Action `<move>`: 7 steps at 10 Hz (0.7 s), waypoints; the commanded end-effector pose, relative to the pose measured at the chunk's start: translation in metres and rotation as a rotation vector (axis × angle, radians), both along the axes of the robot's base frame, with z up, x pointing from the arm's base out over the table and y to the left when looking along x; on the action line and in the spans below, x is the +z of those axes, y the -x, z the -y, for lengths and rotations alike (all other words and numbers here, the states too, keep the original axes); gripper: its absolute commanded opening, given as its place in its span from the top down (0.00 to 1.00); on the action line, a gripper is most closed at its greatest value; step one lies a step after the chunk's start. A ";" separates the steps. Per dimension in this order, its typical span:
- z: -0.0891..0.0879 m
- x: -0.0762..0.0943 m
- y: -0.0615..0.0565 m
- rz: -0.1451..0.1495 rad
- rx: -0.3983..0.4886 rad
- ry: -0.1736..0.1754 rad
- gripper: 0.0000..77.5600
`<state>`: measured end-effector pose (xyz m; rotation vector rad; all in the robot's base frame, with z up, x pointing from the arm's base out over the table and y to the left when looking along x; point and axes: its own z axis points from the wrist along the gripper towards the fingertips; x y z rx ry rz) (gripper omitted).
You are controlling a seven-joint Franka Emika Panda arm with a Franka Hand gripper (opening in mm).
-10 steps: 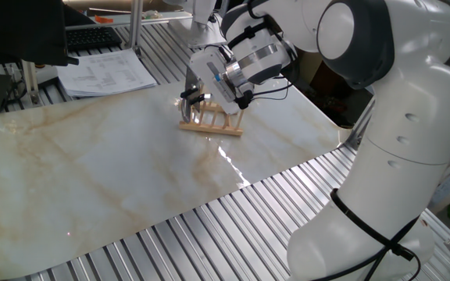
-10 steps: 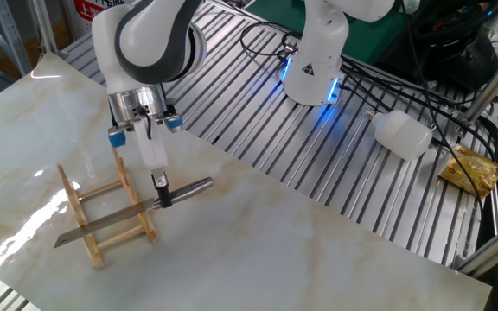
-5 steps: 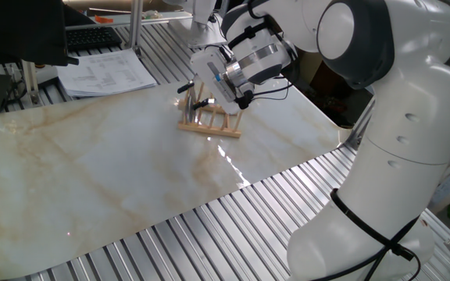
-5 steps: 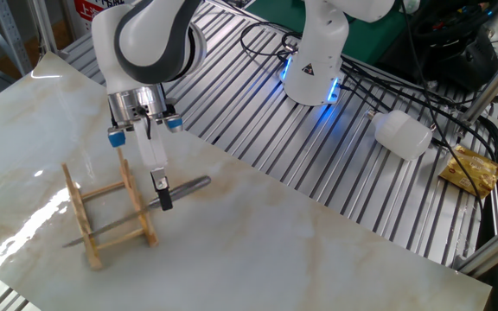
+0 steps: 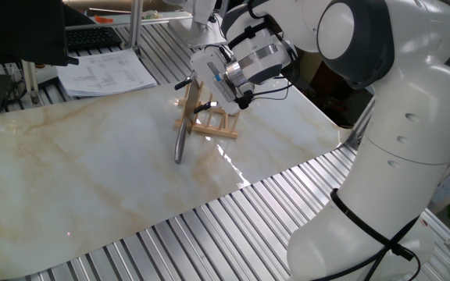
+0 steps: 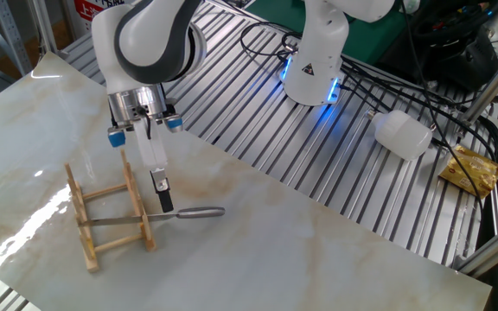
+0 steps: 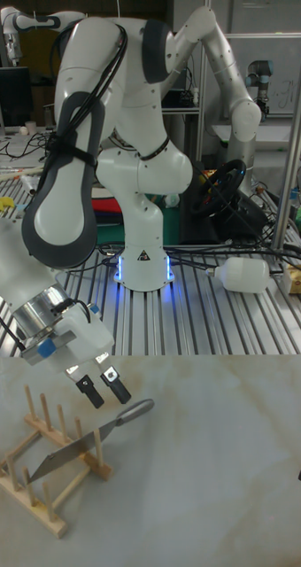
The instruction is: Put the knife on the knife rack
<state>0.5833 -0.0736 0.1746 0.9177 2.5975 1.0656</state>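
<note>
Black-tipped, the white robot arm's two-finger claw [image 7: 102, 389] hangs with its fingers apart and nothing between them. It sits just above the handle end of the all-metal knife with the broad grey blade and round shiny handle [image 7: 80, 446].

That knife is already resting in the small light-wood knife rack with upright pegs [image 7: 40, 462]. Its blade leans between the pegs, and its handle sticks out past the rack's edge, up and off to one side.

In the other fixed view, the knife [image 6: 158, 216] lies long-ways across the rack [image 6: 111, 216], from the far side of the rack out to the handle, which pokes out past the claw [image 6: 162, 194]. The claw is right over the spot where blade meets handle.

I think the knife is let go, so the claw only needs to lift straight up, away from the handle. If it swings sideways, it could bump the handle and tip the rack on the pale marble table [image 6: 318, 250].
</note>
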 end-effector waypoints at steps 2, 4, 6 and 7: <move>0.006 0.006 -0.005 -0.005 0.002 0.006 0.00; 0.006 0.006 -0.005 -0.006 0.001 0.025 0.00; 0.006 0.007 -0.005 -0.017 -0.004 0.029 0.00; 0.005 0.008 -0.005 -0.029 -0.013 0.026 0.00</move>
